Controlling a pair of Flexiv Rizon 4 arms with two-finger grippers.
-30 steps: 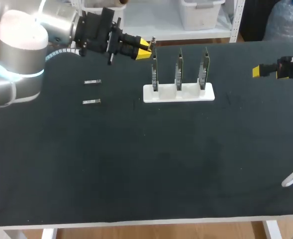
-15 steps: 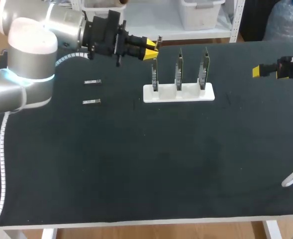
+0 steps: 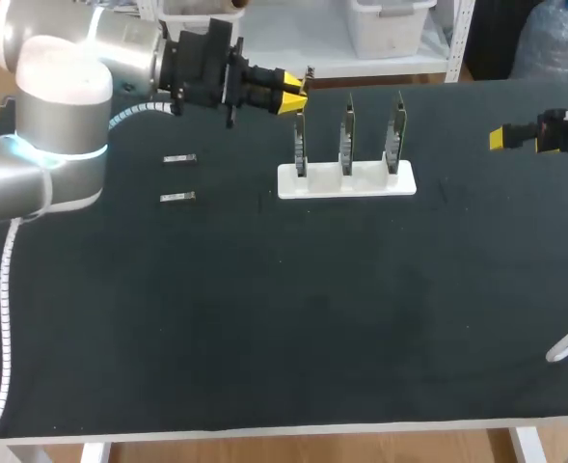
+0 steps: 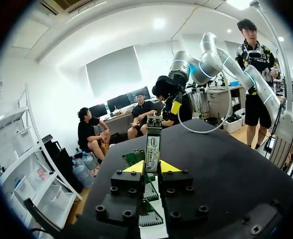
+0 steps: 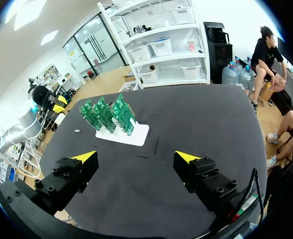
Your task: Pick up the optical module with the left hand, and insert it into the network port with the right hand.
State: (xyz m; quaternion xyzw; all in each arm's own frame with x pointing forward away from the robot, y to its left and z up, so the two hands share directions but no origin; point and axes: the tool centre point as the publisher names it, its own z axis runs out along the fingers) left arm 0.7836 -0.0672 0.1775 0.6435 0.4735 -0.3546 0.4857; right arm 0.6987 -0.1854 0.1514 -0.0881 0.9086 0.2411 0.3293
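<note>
Over on the left, two spare modules [image 3: 178,158] lie on the dark table [image 3: 264,318], one behind the other. Right of them the left gripper [image 3: 293,95] hangs above the surface, pinched on an optical module [image 4: 152,144] that sticks out past its yellow tips, close to the leftmost of three green circuit boards [image 3: 347,135] upright in a white stand [image 3: 346,181]. Far right, the right gripper [image 5: 136,158] hovers with its fingers spread wide.

The left arm [image 3: 62,106] is extending in from the upper left of the frame, wrist level, with the left gripper [image 3: 295,94] pointing rightward and pinching the optical module [image 4: 153,142] from both sides. The right gripper [image 3: 497,138] is hanging at the right edge, pointing leftward, its fingers [image 5: 85,157] standing wide apart
</note>
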